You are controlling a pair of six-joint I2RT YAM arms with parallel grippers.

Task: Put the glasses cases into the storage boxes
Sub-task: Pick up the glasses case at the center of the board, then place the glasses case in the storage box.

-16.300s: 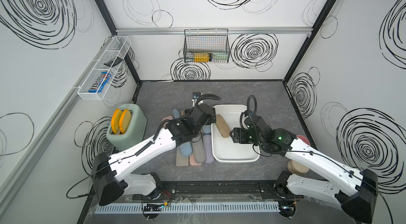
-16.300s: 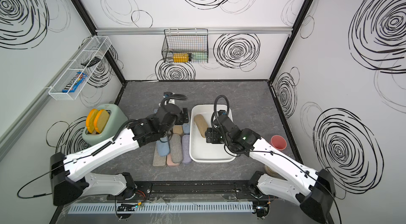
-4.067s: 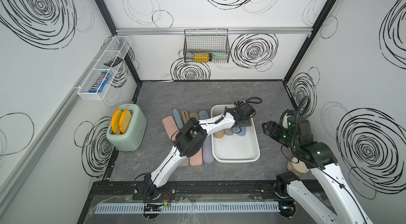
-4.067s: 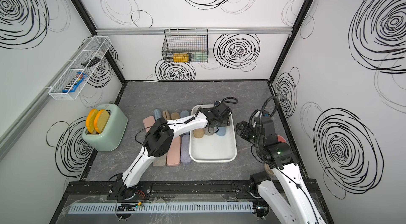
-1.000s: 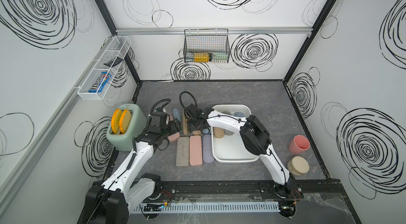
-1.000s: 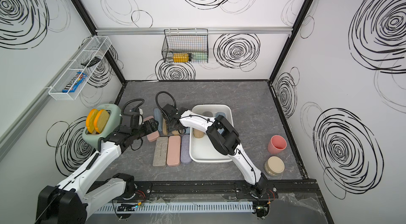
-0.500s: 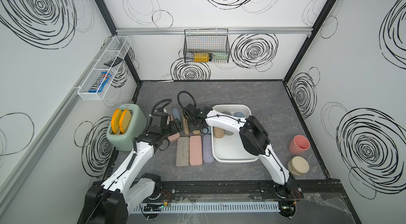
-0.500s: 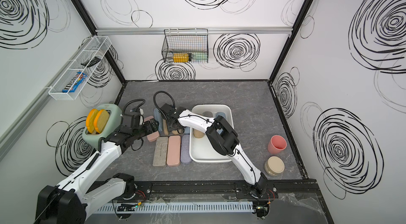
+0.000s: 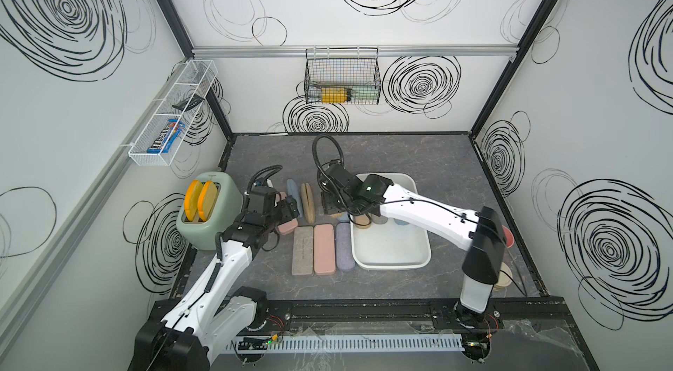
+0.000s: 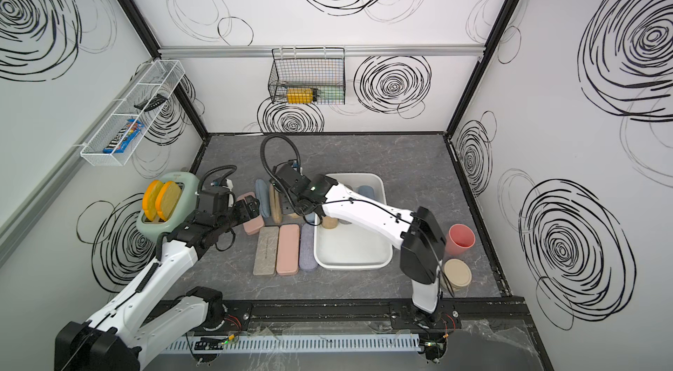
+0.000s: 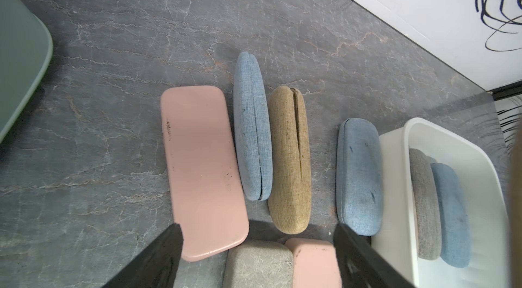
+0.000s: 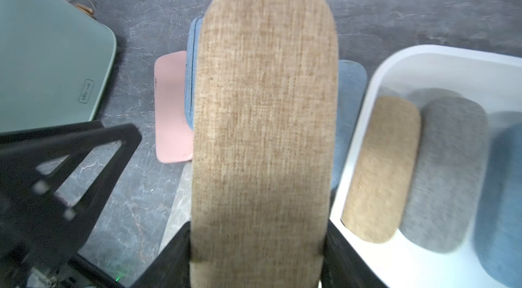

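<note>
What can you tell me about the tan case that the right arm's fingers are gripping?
The tan case is an oblong, rounded at its free end, covered in coarse woven cloth. Black fingers of the right gripper clamp one end across its width; the rest juts out over the table, beside the white tub.

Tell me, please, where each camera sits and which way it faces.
Top views: high in front, looking down over the table; left arm and right arm show.
Left wrist: on the left arm, facing down at the pink case; open left hand shows.
Right wrist: on the right arm, facing down; right hand grips tan case.
Shared: both wrist views catch the white tub.
</note>
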